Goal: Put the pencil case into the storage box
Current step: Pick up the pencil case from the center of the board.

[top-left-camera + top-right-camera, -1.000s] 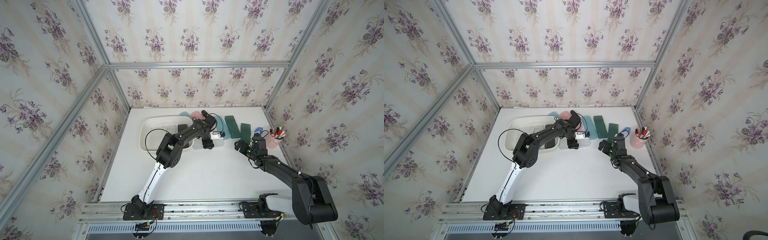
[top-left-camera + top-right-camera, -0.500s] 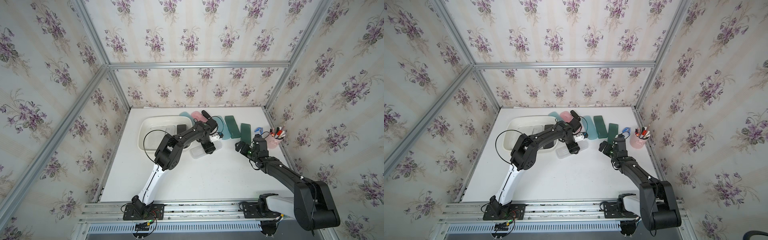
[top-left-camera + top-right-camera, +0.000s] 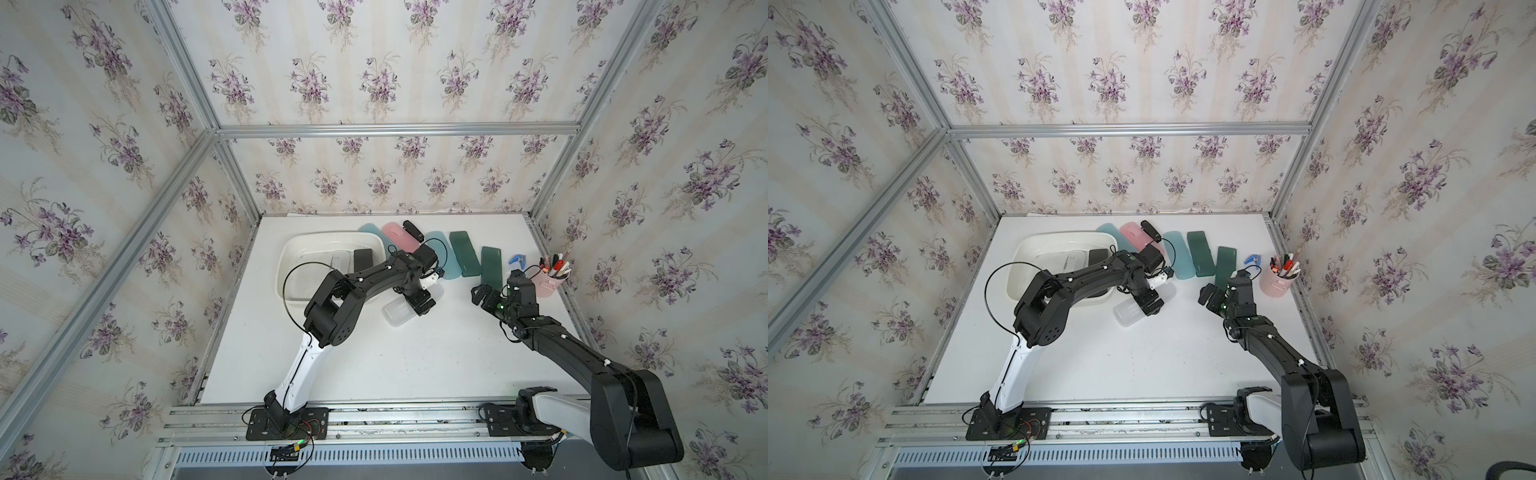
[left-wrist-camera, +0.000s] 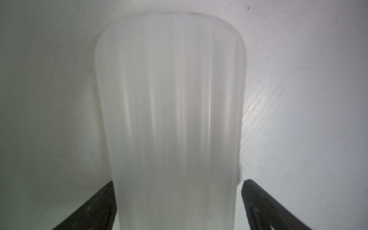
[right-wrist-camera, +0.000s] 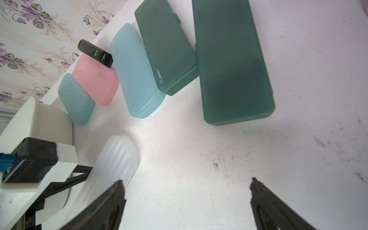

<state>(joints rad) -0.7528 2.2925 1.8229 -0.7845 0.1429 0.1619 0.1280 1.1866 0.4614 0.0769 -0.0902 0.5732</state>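
Note:
A frosted white pencil case (image 3: 395,314) (image 3: 1126,312) (image 4: 171,99) lies slantwise on the white table, just outside the near right corner of the storage box (image 3: 291,249) (image 3: 1025,249), a shallow white tub. My left gripper (image 3: 419,301) (image 4: 179,182) is open and straddles the case's middle; a gap shows beside one finger (image 4: 256,197). My right gripper (image 3: 482,294) (image 5: 186,181) is open over bare table to the right, holding nothing. The right wrist view shows the pencil case (image 5: 113,159) next to the storage box (image 5: 33,119).
Inside the box lie a black item (image 3: 363,259) and a clear case. Behind stand light blue (image 3: 446,257), pink (image 3: 397,237) and two dark green cases (image 3: 463,257), a black stapler (image 3: 413,230), a blue clip (image 3: 518,260) and a pink pen cup (image 3: 550,284).
The left jaws have opened off the frosted case. The case swung slantwise and came down nearer the front, onto the table. The right arm has moved a little.

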